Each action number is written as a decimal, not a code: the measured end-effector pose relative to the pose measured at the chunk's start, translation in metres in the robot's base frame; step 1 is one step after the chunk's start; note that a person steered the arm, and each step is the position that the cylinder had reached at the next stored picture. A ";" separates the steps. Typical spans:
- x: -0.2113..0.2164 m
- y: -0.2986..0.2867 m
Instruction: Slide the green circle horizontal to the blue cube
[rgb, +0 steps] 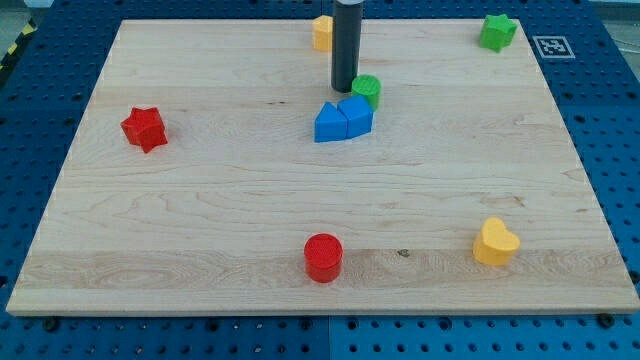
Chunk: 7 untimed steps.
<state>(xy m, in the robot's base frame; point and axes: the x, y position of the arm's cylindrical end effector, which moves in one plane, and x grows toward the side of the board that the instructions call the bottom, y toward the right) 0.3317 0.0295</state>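
The green circle (367, 90) stands near the view's top centre, touching the upper right of the blue cube (356, 114). A blue triangle block (329, 123) sits against the cube's left side. My tip (344, 88) is on the board just left of the green circle and just above the blue blocks, close to or touching the circle's left edge.
A yellow block (322, 32) lies behind the rod at the top. A green star (497, 32) is at the top right, a red star (144, 128) at the left, a red cylinder (323, 257) at the bottom centre, and a yellow heart (495, 242) at the bottom right on the wooden board (200, 200).
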 end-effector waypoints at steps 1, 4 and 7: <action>0.005 0.013; 0.016 0.023; 0.033 0.029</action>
<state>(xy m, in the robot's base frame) 0.3650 0.0588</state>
